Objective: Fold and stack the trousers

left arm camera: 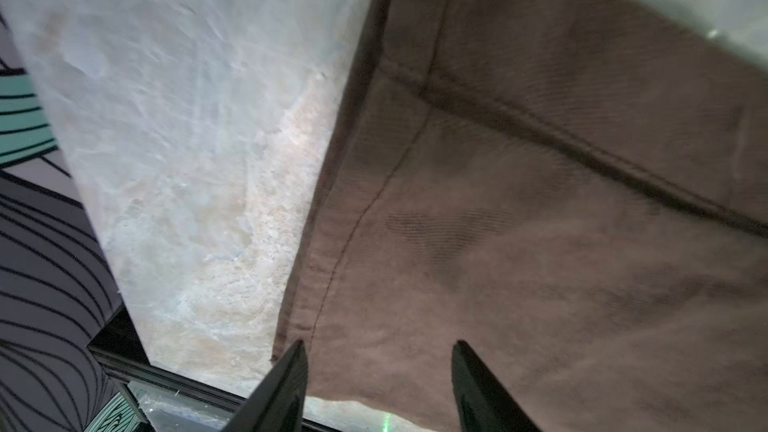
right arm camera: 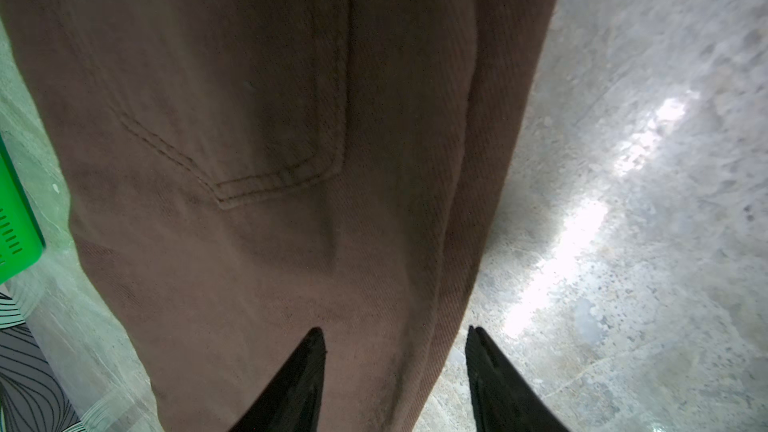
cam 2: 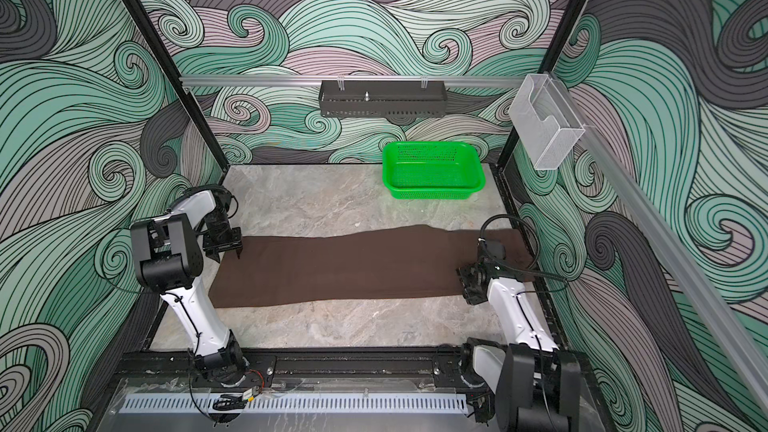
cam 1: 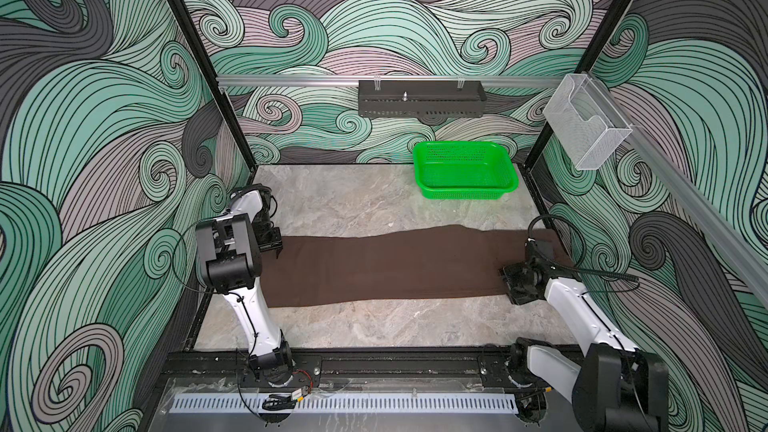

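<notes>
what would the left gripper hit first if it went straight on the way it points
Most likely the trousers: the left gripper points down at their hemmed end, brown cloth right ahead.

Grey marble-look tabletop [cam 1: 332, 201] under flat brown trousers [cam 1: 386, 268], green basket [cam 1: 461, 193] behind.

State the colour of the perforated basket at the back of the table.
Bright green. The basket shows best in a top view.

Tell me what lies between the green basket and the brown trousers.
Only bare marbled tabletop lies between green basket and brown trousers, seen in both top views.
</notes>
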Tool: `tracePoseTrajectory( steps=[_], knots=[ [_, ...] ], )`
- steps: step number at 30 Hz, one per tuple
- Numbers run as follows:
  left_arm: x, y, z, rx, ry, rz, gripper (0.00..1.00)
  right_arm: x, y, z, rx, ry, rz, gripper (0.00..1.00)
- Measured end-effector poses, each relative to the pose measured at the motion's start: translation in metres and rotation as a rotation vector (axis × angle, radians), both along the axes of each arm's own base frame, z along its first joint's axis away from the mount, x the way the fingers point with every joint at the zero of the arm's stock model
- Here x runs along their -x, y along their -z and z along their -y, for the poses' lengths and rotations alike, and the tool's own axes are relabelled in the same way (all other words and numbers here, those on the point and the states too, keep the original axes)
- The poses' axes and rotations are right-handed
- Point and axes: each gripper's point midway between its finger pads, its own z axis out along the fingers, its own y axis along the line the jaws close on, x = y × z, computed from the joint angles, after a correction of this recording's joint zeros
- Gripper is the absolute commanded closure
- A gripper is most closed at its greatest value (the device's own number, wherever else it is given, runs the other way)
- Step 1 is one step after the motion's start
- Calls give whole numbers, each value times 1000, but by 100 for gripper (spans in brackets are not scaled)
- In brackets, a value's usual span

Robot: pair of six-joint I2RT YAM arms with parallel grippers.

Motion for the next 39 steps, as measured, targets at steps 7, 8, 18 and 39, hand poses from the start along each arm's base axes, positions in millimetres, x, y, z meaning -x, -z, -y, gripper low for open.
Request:
tracePoseTrajectory(
  steps=[7,8,18,39],
  knots=[
    [12,9,-13,4,-69,-29,31,0,0,-1,-5,-3,0,45],
    [14,10,-15,2,-78,-31,30,0,0,-1,-5,-3,0,45],
    [8,17,-21,5,-181,24,30,1,-2,-8,-8,-26,-7,46],
    [4,26,-1,106,-262,85,35,0,-11,-19,5,-42,8,47]
  ],
)
